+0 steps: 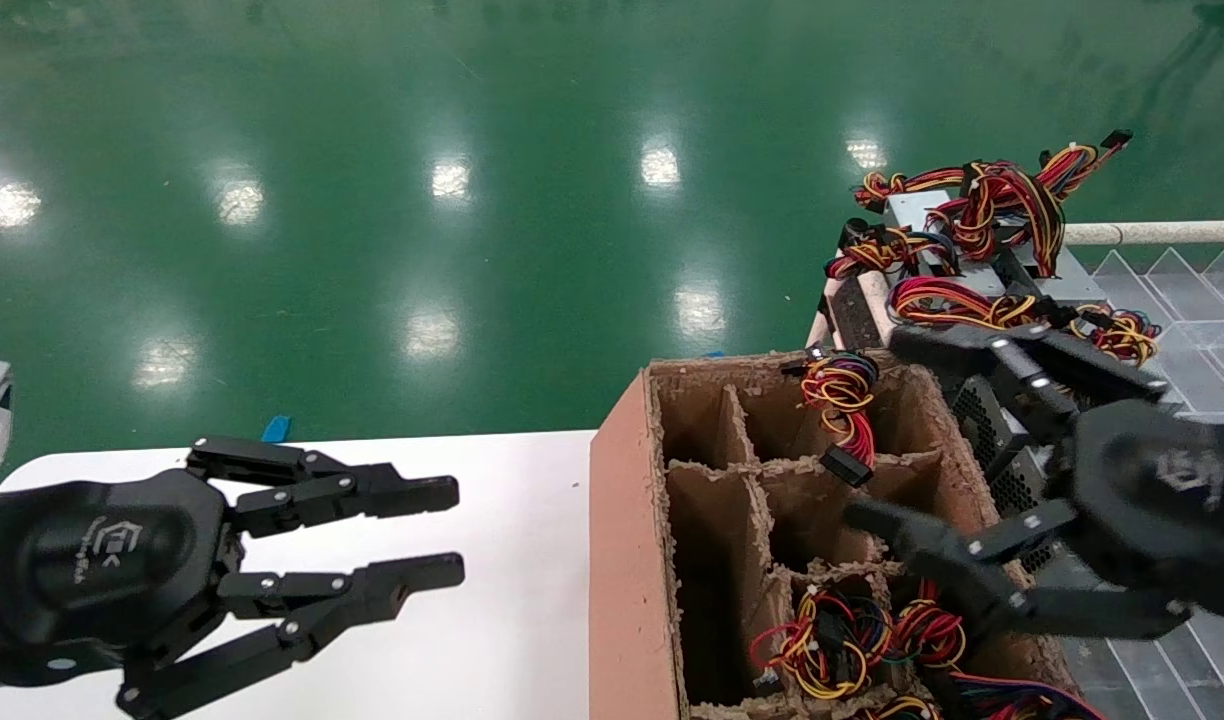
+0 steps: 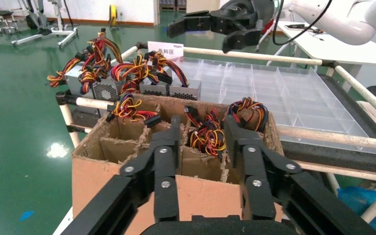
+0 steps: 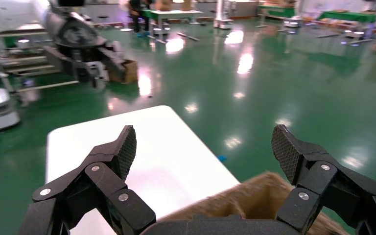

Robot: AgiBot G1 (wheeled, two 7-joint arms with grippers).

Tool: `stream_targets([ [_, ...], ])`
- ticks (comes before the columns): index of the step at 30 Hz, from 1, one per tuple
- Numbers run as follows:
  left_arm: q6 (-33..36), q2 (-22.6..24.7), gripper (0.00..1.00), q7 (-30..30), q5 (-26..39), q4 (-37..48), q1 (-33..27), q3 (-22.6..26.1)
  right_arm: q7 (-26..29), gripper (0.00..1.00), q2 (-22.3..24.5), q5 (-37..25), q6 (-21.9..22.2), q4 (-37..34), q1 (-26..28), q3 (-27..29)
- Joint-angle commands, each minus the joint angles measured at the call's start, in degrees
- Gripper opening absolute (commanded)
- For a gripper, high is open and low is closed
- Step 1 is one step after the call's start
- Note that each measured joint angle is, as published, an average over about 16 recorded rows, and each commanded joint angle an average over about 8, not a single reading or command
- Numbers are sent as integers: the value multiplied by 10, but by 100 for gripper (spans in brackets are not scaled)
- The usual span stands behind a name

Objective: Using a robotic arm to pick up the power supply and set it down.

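Several grey power supplies point(image 1: 912, 208) with red, yellow and black wire bundles lie on the rack behind a partitioned cardboard box point(image 1: 622, 560); the left wrist view shows these power supplies point(image 2: 171, 88) beyond the box point(image 2: 196, 193). One more vented unit point(image 1: 984, 432) sits against the box's right side. Wire bundles point(image 1: 840, 392) stick out of some compartments. My right gripper point(image 1: 875, 428) hovers wide open above the box's right half, holding nothing; its wrist view shows the gripper point(image 3: 204, 146) over the box rim point(image 3: 254, 196). My left gripper point(image 1: 459, 530) is open over the white table.
The white table point(image 1: 512, 600) lies left of the box. A clear divided tray point(image 2: 274, 93) rests on a pipe-framed rack point(image 2: 254, 55) to the right. Green floor surrounds everything. The right gripper point(image 2: 198, 36) also shows far off in the left wrist view.
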Motion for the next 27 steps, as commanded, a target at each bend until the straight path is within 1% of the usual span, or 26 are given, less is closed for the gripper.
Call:
stream_targets([
  [1,0,0,100,0,0,0,0,0,-1,100,-4,3,-5,-1,14,-22],
  [13,0,0,100,0,0,0,0,0,-4,100,-26,24,-34,-5,102,-152],
  [18,0,0,100,0,0,0,0,0,-5,100,-33,31,-44,-6,131,-196],
  [23,0,0,100,0,0,0,0,0,-5,100,-36,35,-49,-7,144,-216],
  [27,0,0,100,0,0,0,0,0,-5,100,-36,35,-48,-7,142,-212],
])
